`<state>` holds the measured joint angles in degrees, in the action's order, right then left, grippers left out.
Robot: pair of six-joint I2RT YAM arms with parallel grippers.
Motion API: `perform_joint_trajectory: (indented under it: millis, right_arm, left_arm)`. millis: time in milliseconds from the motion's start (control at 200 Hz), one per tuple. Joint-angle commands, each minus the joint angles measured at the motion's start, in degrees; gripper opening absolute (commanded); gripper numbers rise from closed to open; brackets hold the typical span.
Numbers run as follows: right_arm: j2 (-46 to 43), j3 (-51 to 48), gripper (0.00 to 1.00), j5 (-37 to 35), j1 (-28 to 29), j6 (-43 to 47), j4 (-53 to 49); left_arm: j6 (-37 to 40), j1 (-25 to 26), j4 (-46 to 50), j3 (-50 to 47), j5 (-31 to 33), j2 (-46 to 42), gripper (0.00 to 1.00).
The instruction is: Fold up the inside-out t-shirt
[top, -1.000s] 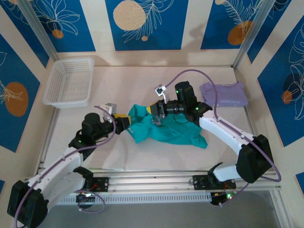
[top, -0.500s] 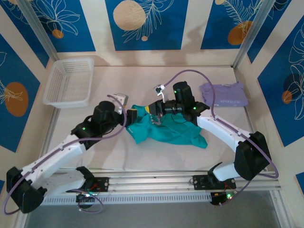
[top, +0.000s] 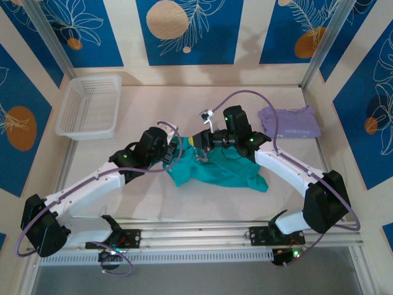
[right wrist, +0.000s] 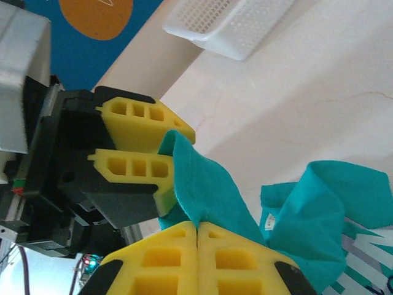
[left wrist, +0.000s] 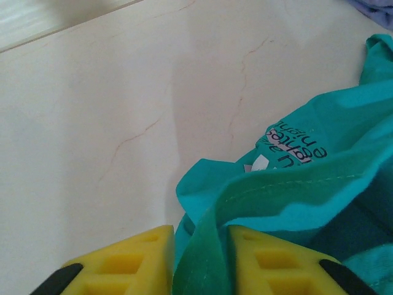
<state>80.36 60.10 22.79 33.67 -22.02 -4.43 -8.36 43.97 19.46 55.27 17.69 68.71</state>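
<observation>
Pinching the crumpled teal-green cloth t-shirt (top: 224,172), the right gripper clamps a raised fold, the left gripper (left wrist: 199,246) closing on another, close together above the pale table (top: 153,104).

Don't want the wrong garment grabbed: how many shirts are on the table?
2. The teal t-shirt lies crumpled in the middle, gripped by the right pincer, with the left pincer closing on it; the folded lavender shirt sits at the far right. Another could lie hidden under the teal one.

left arm (top: 86,189), right arm (top: 288,169): white links, black joints, green LEDs (top: 228,117) | purple cable (top: 249,92) per arm | left hand (left wrist: 199,258), right hand (right wrist: 196,246): yellow hollow-celled fingers (right wrist: 163,258), black mounts
</observation>
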Motion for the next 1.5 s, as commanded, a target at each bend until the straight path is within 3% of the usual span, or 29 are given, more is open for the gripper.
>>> perform_joint_trajectory:
  millis: [0,290,460,560,775,860,955,1100,1495]
  right_arm:
    - [-2.21,2.65,0.0,-3.6,0.86,3.43,-4.23]
    - [-2.76,3.49,0.0,-5.1,1.57,5.04,-5.43]
    - [-2.77,3.63,0.0,-9.27,2.71,6.84,-6.81]
    - [-3.12,4.09,0.0,-13.96,3.24,9.63,-9.04]
    - [-3.76,7.08,0.0,-25.16,4.53,17.52,-16.14]
    - [-3.85,7.56,0.0,-26.72,5.0,19.19,-17.34]
    - [-3.29,7.62,0.0,-23.85,5.35,18.75,-17.55]
    - [-1.86,6.63,0.09,-20.19,5.44,15.39,-17.15]
    - [-4.19,2.89,0.36,-24.01,5.42,10.66,-20.69]
  left_arm:
    - [1.49,0.07,2.41,1.13,1.56,-1.43,0.24]
    - [2.52,-1.71,6.63,2.9,2.54,0.37,0.12]
    - [2.06,-1.93,7.07,3.22,-1.62,-1.45,0.0]
    - [0.92,-2.52,5.98,2.65,-7.66,-4.07,0.0]
    - [-7.75,-8.74,-2.66,-0.83,-30.47,-12.47,0.0]
    - [-10.35,-10.77,-4.42,-1.37,-34.85,-13.97,0.0]
    - [-12.12,-10.83,-6.03,-1.99,-36.57,-13.66,0.0]
    - [-14.89,-10.82,-10.01,-3.28,-38.72,-12.43,0.0]
    - [-16.14,-10.78,-11.43,-3.15,-38.68,-9.98,0.0]
